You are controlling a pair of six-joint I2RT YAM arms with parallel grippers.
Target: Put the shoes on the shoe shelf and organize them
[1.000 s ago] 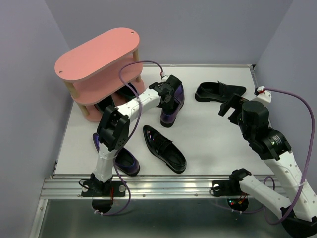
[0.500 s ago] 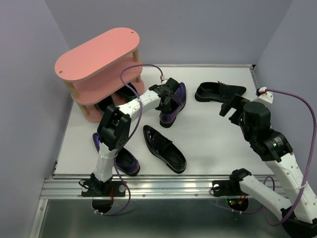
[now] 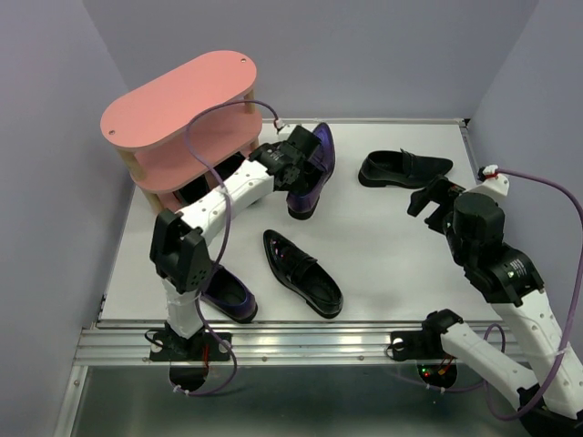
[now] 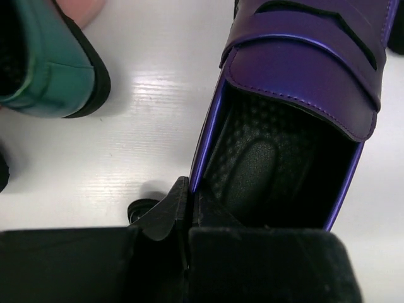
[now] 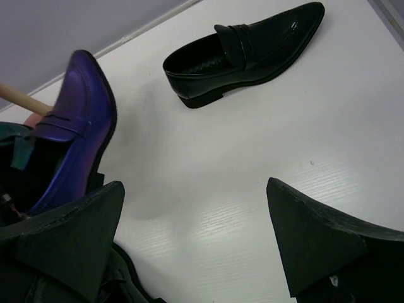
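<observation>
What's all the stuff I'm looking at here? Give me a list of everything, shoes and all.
Shoe shelf: one, pink boards on light wooden posts, far left of the table.
Held purple loafer: one, purple, beside the shelf, gripped by the side rim of its opening.
Second purple loafer: one, purple, near left edge, partly behind the left arm.
Black loafers: two, black; one mid-table, one far right.
Teal shoe: one, teal, at the shelf's foot; whether on its lowest board, cannot tell.
Table: one, white.
Cables: two, purple, one along each arm.
Left gripper: one, black, shut on the held purple loafer.
Right gripper: one, black, open, empty, over the table's right side.
</observation>
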